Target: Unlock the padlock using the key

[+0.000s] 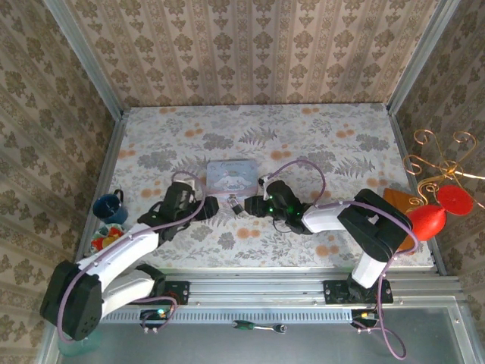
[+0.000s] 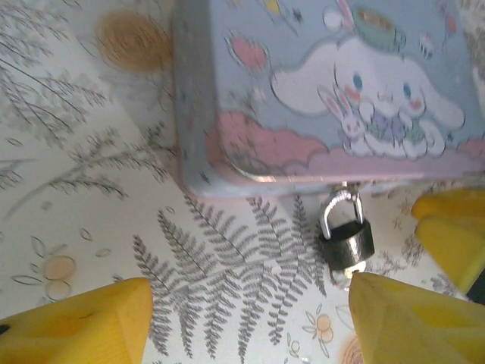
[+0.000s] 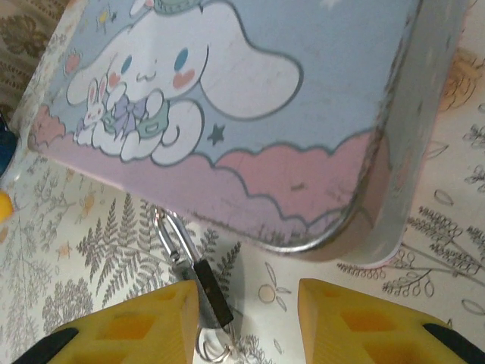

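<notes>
Nearest in the left wrist view, the left gripper [image 2: 250, 303] has its jaws wide open with nothing between them. Its yellow fingers [image 2: 76, 326] sit at 7 and 5 o'clock over the fern-printed table [image 2: 91, 189]. The small dark squarish padlock with the silver shackle [image 2: 347, 244] lies just beyond the 5 o'clock finger, beside it and not clamped.

In the right wrist view the right gripper [image 3: 248, 303] is also spread open and has hold of nothing. The padlock's body sits just beside its 7 o'clock finger, inside the gap. I cannot tell whether the two touch. At 6 o'clock, below the lock's body, a thin wire ring [image 3: 212, 350] shows. It may belong to the key, but the key itself is too small to make out. I cannot say whether it is seated in the keyhole.

Beyond the padlock, at 12 o'clock in both wrist views, lies the pastel blue-and-pink cartoon rabbit tin [image 2: 318, 114]. The shackle runs through a clasp on its near edge and looks closed, with both legs going into the body.

From overhead, the two grippers face each other across the padlock, left at 9 o'clock and right at 3 o'clock, with the tin just behind.

By my reading the task is at an early stage. Both arms are at the lock, but neither one grips the lock or a key, and the shackle is still shut. Steadying the body, turning the key and freeing the shackle are all left to do.
</notes>
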You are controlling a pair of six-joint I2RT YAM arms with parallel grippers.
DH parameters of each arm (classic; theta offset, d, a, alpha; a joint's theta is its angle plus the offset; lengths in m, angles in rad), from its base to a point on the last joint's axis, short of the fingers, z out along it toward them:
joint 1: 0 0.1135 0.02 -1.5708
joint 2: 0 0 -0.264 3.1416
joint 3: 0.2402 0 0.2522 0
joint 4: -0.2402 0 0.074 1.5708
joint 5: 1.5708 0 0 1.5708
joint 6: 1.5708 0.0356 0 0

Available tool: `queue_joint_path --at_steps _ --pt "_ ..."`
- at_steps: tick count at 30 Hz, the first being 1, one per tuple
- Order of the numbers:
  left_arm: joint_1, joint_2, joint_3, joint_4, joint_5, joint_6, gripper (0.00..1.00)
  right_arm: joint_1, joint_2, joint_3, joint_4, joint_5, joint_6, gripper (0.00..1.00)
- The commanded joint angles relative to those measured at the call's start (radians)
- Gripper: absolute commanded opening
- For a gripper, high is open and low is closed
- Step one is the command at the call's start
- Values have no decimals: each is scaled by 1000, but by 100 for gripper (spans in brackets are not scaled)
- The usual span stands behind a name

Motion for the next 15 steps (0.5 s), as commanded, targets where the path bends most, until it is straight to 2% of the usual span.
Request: queue_joint_path --at_steps 1,2,7,15 --pt "63 3 36 -17 84 73 72 9 -17 -2 6 -60 32 41" --pt "111 14 42 -6 107 80 72 14 -10 0 10 -67 37 40" --pt "222 112 75 97 271 80 73 25 32 16 10 -78 42 40" --pt "245 252 142 132 327 107 74 22 103 92 -60 -118 35 38"
